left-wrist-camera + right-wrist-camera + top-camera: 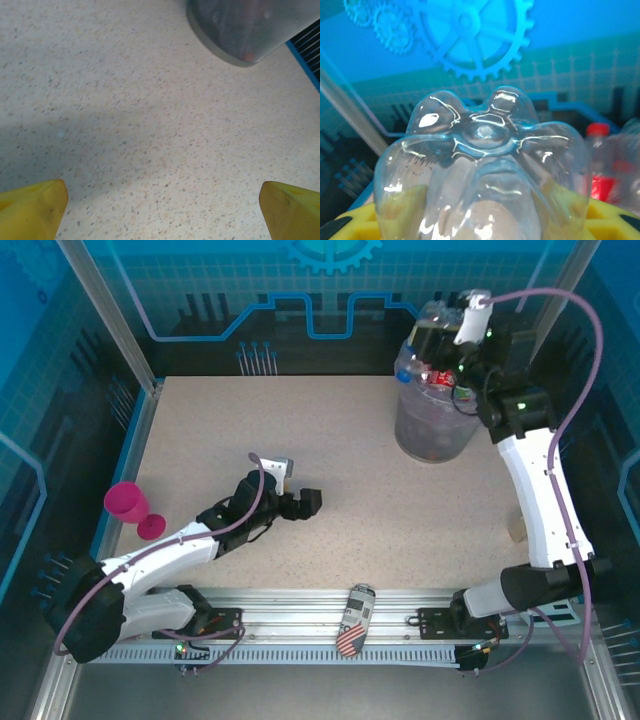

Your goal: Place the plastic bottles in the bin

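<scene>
The right gripper hangs over the bin, which stands at about 1 o'clock on the table, and its jaws are clenched around a clear bottle whose lobed base faces the wrist camera between the yellow fingers. The step in hand looks like the drop. The bin seems heaped to its rim with other bottles, one of them red-capped just beside the held one at 3 o'clock in the wrist view. To do it well, I would centre the bottle over the mouth rather than its edge, lower it close to the pile, and let go slowly so it settles instead of bouncing off and rolling out. The left gripper rests low over bare tabletop near the centre, jaws spread wide and holding nothing, well apart from the bin. The printed can at 6 o'clock and the pink cup at 9 o'clock should be left alone.
</scene>
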Action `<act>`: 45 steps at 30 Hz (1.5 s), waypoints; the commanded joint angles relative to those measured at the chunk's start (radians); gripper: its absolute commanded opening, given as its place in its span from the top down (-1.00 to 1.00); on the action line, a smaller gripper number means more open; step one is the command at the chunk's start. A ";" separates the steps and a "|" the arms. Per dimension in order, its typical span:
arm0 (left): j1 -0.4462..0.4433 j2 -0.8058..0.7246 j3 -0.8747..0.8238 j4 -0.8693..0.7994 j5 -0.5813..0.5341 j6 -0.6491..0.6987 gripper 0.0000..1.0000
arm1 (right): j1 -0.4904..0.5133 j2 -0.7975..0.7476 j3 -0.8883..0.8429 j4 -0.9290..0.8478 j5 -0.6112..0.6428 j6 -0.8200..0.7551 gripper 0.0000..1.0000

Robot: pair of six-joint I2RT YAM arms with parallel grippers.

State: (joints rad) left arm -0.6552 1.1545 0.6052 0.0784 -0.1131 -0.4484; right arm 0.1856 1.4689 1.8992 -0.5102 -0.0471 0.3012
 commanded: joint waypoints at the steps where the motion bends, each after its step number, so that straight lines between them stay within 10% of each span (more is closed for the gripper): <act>1: 0.009 -0.010 0.000 -0.051 -0.040 -0.047 -0.97 | -0.016 0.108 0.162 -0.209 0.125 -0.164 0.19; 10: 0.012 -0.013 0.022 -0.109 -0.039 -0.037 -0.97 | -0.031 0.450 0.637 -0.509 0.288 -0.384 0.21; 45: 0.015 0.025 0.021 -0.138 -0.053 -0.037 -0.96 | -0.062 0.726 0.620 -0.619 0.204 -0.426 -0.08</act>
State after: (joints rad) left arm -0.6472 1.1717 0.6060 -0.0402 -0.1467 -0.4732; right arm 0.1257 2.1670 2.5134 -1.0920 0.1768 -0.1402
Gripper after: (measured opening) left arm 0.979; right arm 0.534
